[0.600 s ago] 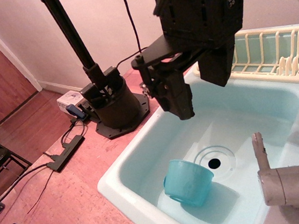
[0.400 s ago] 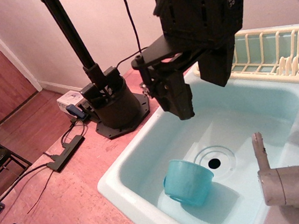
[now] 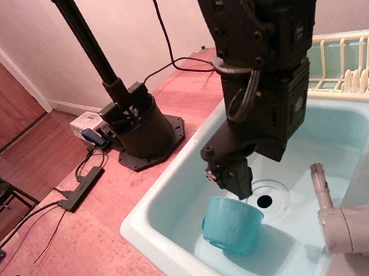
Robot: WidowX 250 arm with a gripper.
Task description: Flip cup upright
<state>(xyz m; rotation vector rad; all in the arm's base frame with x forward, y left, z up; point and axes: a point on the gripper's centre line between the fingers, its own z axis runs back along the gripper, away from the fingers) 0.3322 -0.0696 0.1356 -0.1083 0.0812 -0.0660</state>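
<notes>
The cup [image 3: 232, 225] is a small translucent teal-blue plastic cup resting on the floor of the mint sink basin [image 3: 154, 211], near its front left. Its side wall faces up and a small tab sticks out at its lower left edge, so it appears to be tipped on its side. My gripper [image 3: 257, 177] is low inside the sink, just above and behind the cup, close to its upper side but apart from it. Its jaws look open and empty. One dark finger [image 3: 234, 175] shows clearly; the other is partly hidden by the gripper body.
The drain hole [image 3: 264, 201] lies just right of the cup. A grey faucet [image 3: 354, 222] rises at the front right. A cream-and-green dish rack [image 3: 349, 59] stands behind the sink. A black stand base [image 3: 140, 133] sits on the red counter at left.
My gripper has dropped from well above the sink to just over the cup and shifted slightly right. The cup has not moved.
</notes>
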